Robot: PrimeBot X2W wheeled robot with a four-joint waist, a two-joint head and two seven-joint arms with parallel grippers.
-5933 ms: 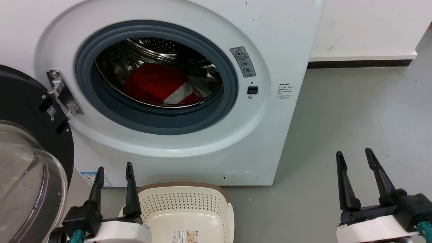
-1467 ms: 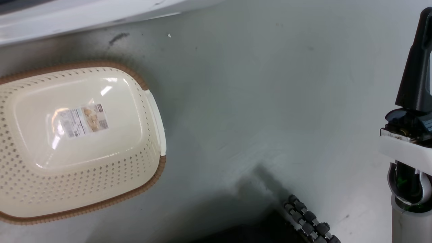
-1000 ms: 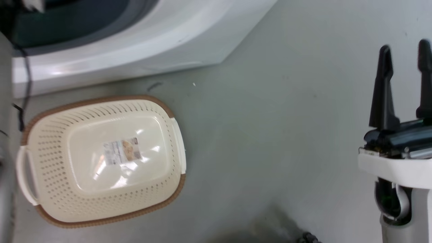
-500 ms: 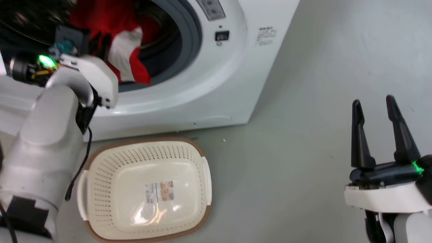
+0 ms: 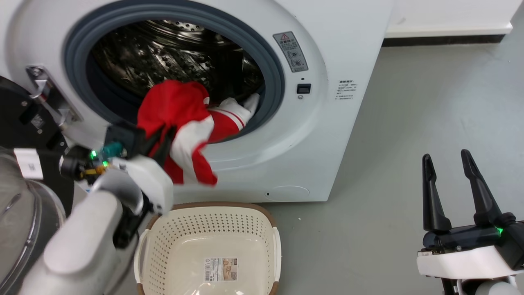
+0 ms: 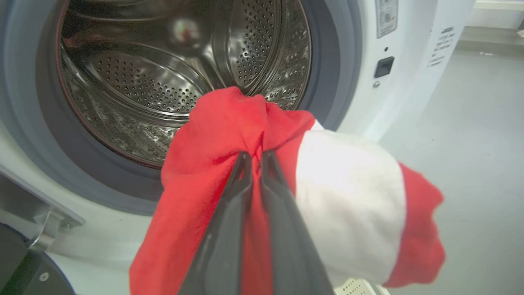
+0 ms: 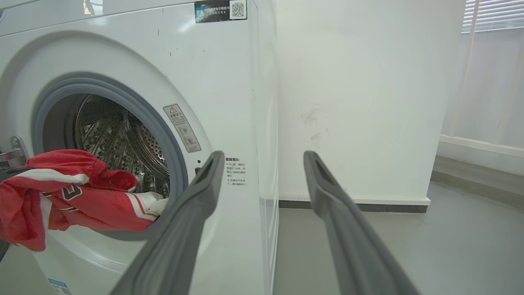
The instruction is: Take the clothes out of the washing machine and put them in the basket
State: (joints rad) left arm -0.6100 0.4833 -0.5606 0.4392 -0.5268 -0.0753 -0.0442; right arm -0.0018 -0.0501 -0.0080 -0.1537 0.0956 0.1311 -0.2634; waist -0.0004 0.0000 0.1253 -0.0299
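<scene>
The red and white clothes [image 5: 180, 119] hang half out of the washing machine [image 5: 335, 49] porthole, part still lying over the grey rubber rim. My left gripper [image 5: 161, 141] is shut on a red fold of the clothes [image 6: 229, 123], just outside the porthole and above the basket [image 5: 270, 233]. The cream basket stands on the floor below the porthole with nothing in it but its paper label. My right gripper [image 5: 446, 164] stands open and holds nothing, low at the right, well away from the machine. From the right wrist the clothes [image 7: 82, 196] trail out over the washing machine [image 7: 229, 82] rim.
The open black-framed glass door [image 5: 20, 196] stands at the far left beside my left arm. Grey floor [image 5: 430, 114] stretches to the right of the machine up to a white wall with a dark skirting [image 5: 442, 39].
The head camera has swung up from the floor to the machine. Since 5.9 s ago my left gripper has taken hold of the clothes and drawn them partly out of the drum.
</scene>
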